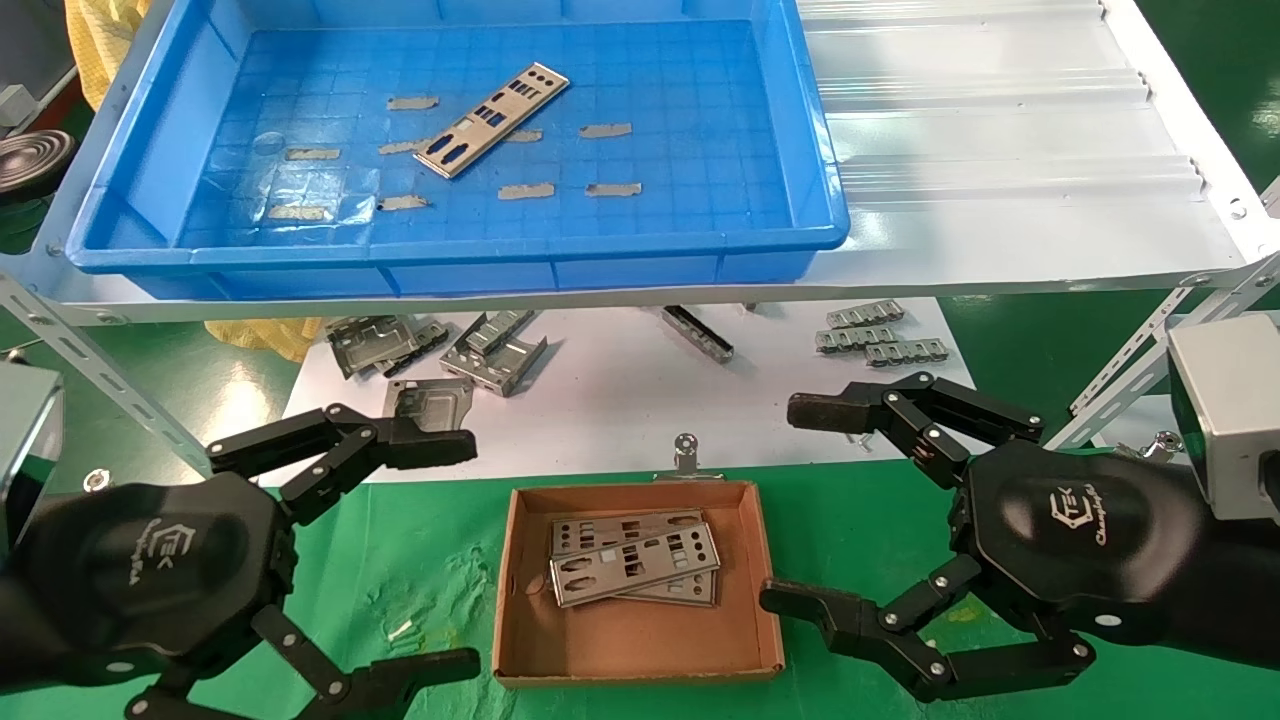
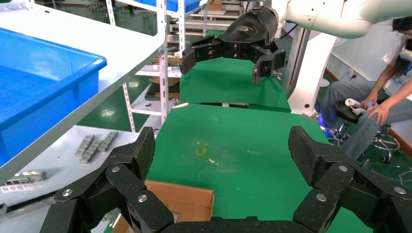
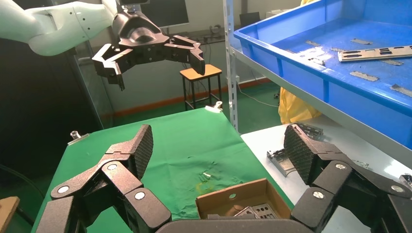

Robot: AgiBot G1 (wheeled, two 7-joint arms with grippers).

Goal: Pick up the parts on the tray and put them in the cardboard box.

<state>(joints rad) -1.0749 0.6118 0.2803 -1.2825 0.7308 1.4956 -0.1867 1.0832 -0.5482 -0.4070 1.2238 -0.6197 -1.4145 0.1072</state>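
Observation:
One silver punched part (image 1: 492,119) lies slanted on the floor of the blue tray (image 1: 830,190) on the white shelf; it also shows in the right wrist view (image 3: 375,53). Two or three more parts (image 1: 633,562) are stacked in the brown cardboard box (image 1: 636,650) on the green cloth, seen too in the right wrist view (image 3: 232,194). My left gripper (image 1: 440,555) hangs open and empty left of the box. My right gripper (image 1: 800,505) hangs open and empty right of the box.
Grey tape strips (image 1: 605,130) are stuck to the tray floor. Bent grey metal brackets (image 1: 495,350) and small metal pieces (image 1: 880,340) lie on the white board under the shelf. Slotted shelf struts (image 1: 1140,350) slope down at both sides.

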